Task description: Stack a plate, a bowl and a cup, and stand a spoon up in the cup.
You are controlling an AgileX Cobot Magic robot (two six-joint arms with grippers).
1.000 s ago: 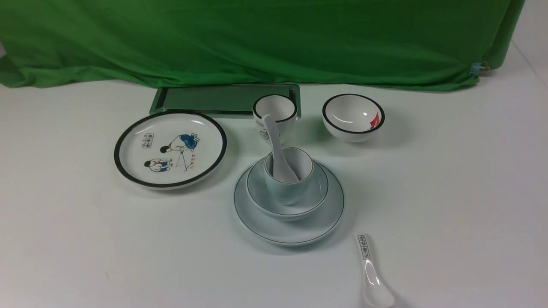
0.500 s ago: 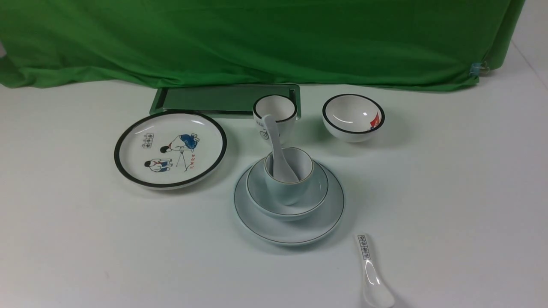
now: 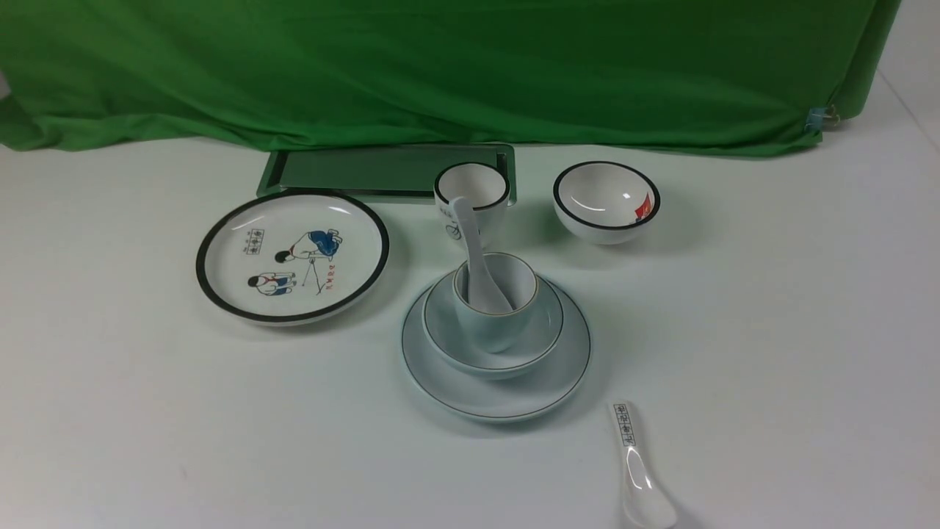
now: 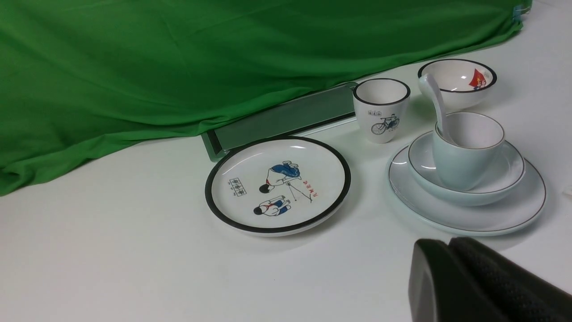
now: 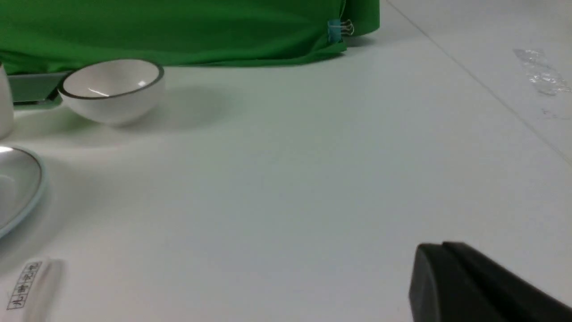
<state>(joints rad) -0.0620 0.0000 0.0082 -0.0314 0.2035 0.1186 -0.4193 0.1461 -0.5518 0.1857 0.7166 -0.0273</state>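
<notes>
nothing moved, spoon in cup, apart from right pincer

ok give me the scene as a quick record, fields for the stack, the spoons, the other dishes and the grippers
stack: plate at bottom, bowl on it, cup in bowl
spoon in cup: plain white spoon, leaning on rim
spoon on table: spoon with black characters
other dishes: cartoon plate, bicycle cup, red-marked bowl
left gripper: shut, holding nothing
right gripper: shut, holding nothing
</notes>
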